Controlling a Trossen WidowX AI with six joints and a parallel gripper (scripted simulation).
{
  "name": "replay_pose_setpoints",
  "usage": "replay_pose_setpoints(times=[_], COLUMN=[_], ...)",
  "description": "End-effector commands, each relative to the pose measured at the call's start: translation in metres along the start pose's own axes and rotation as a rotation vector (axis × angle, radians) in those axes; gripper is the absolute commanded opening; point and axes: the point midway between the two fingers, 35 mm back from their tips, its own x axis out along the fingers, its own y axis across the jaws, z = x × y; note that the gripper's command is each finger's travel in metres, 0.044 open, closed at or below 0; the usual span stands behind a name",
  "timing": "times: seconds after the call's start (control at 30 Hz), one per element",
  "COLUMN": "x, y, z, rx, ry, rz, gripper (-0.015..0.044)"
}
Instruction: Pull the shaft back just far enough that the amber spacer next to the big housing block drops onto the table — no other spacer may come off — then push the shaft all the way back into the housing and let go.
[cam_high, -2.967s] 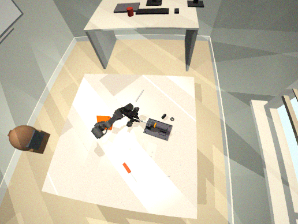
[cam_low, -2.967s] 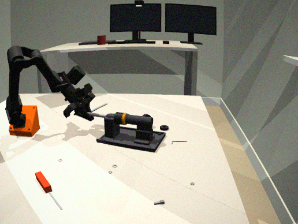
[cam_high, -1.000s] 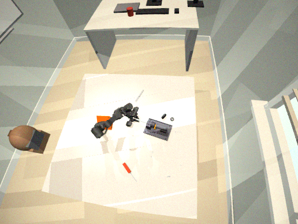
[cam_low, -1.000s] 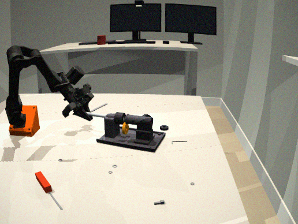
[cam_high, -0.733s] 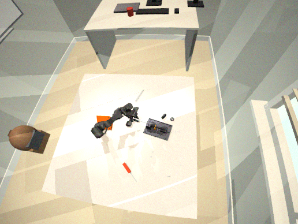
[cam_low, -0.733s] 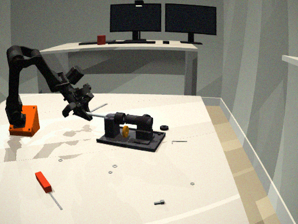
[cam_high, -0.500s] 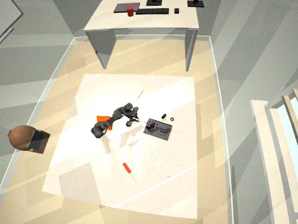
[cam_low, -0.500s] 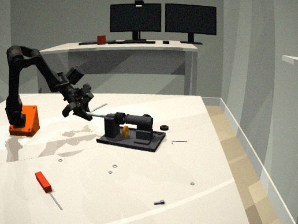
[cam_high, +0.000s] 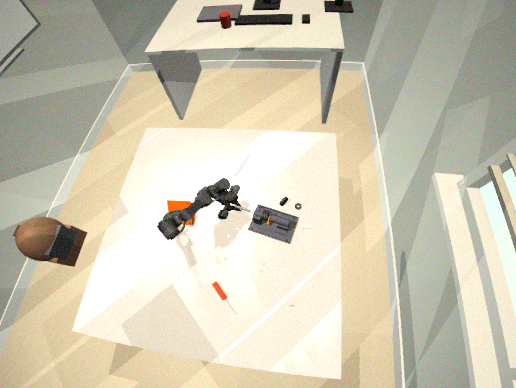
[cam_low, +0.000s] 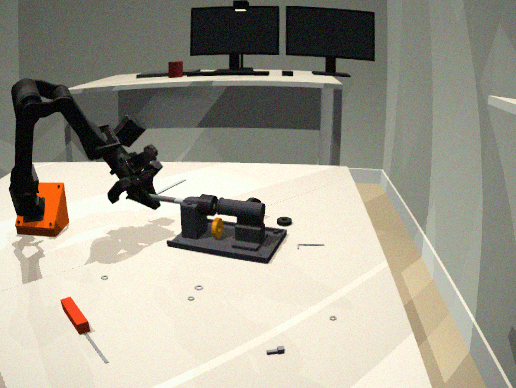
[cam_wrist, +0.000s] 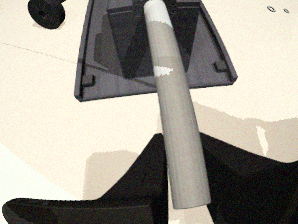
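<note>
The amber spacer (cam_high: 268, 220) (cam_low: 217, 228) is upright, below the shaft line in the gap beside the big housing block (cam_low: 241, 208) (cam_high: 283, 224), low over the dark base plate (cam_low: 260, 254) (cam_wrist: 115, 88). Whether it touches the plate is unclear. Dark spacer parts (cam_low: 206, 203) remain in line at the near post (cam_low: 192, 223), with a narrow gap between them and the housing. The light grey shaft (cam_low: 169, 199) (cam_wrist: 180, 115) (cam_high: 244, 208) sticks out of the post toward the arm. My gripper (cam_low: 153, 198) (cam_wrist: 173, 139) is shut on its outer end. The shaft's inner end is hidden.
A black ring (cam_low: 284, 221) (cam_high: 298, 206) and a small black cylinder (cam_high: 284, 201) lie behind the fixture. A hex key (cam_low: 311, 245) lies right of it. A red-handled screwdriver (cam_low: 75, 315) (cam_high: 219, 290), a bolt (cam_low: 276, 351) and several small nuts lie in front.
</note>
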Motion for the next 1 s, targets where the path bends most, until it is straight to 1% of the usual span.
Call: replay_pose_setpoints(times=[0.0, 0.97], x=[0.0007, 0.0088], y=[-0.0002, -0.0002], z=[0.0006, 0.0089], rx=[0.003, 0.003], ry=[0.0, -0.001], rz=[-0.003, -0.004], gripper=[0.0, 0.0])
